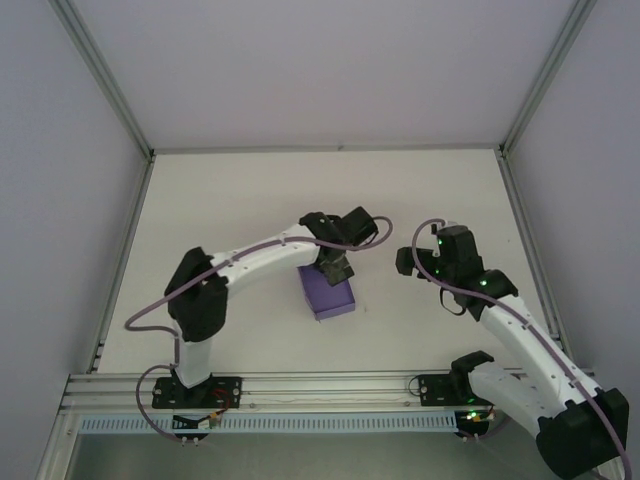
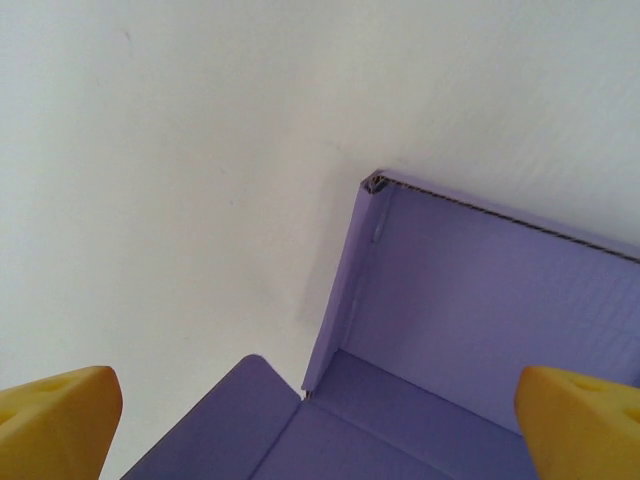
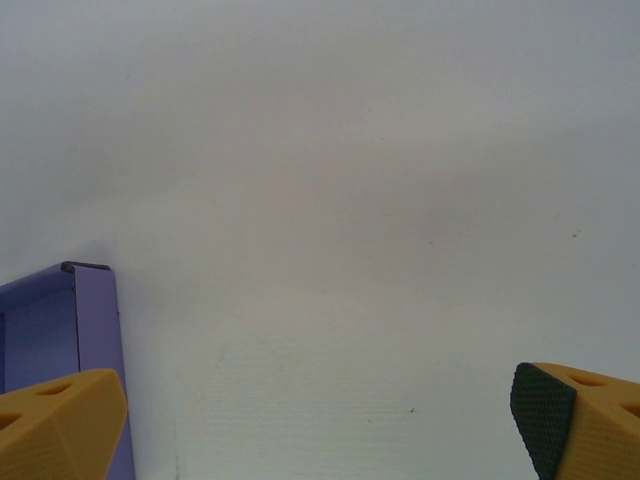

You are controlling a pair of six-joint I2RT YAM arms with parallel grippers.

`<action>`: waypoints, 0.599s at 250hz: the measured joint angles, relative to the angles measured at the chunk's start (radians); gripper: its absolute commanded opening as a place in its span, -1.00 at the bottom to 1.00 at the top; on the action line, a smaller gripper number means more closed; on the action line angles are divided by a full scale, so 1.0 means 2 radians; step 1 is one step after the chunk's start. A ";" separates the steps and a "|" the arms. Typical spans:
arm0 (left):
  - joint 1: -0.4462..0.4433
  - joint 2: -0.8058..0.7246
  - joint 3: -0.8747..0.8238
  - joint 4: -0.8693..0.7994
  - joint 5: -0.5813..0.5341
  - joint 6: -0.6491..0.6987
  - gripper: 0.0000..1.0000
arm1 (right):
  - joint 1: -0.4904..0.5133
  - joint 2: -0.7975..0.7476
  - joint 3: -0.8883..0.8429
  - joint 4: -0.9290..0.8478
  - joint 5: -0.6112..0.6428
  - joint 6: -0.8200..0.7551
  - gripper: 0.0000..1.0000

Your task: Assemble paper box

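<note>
**Box Almost Formed, One Flap Seemed to Remain**

The paper box (image 1: 328,292) lay on the white table (image 1: 240,200), near the middle and a little toward the near edge. The left gripper (image 1: 336,266) hung directly above its far side. From above, it already looked like a small shallow box and not like a flat sheet.

In the left wrist view, two walls of the box stood upright and met in a clean corner. The floor was visible inside. However, one rounded flap (image 2: 235,405) lay flat outside the wall, beside the left yellow finger (image 2: 55,420). I judged that this flap was not yet folded in, so the work was mostly done but not finished. The other sides were hidden, and I could not tell their condition.

The fingers of the left gripper stood wide apart, over the box, and held nothing. The right gripper (image 1: 420,262) was beside the box on its right side, apart from it. Its fingers were also spread wide and empty, and one corner of the box showed near its left finger (image 3: 60,425).
</note>
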 measured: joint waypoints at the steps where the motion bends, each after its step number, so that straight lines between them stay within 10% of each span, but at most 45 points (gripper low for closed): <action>1: 0.000 -0.002 0.000 0.001 0.001 0.000 1.00 | 0.000 0.000 0.000 0.000 0.000 -0.001 1.00; 69: 0.093 -0.150 -0.055 0.105 0.042 -0.115 1.00 | 0.003 0.088 0.027 0.044 -0.138 -0.141 1.00; 150: 0.254 -0.319 -0.267 0.158 0.052 -0.296 1.00 | 0.117 0.387 0.243 0.013 -0.221 -0.466 0.92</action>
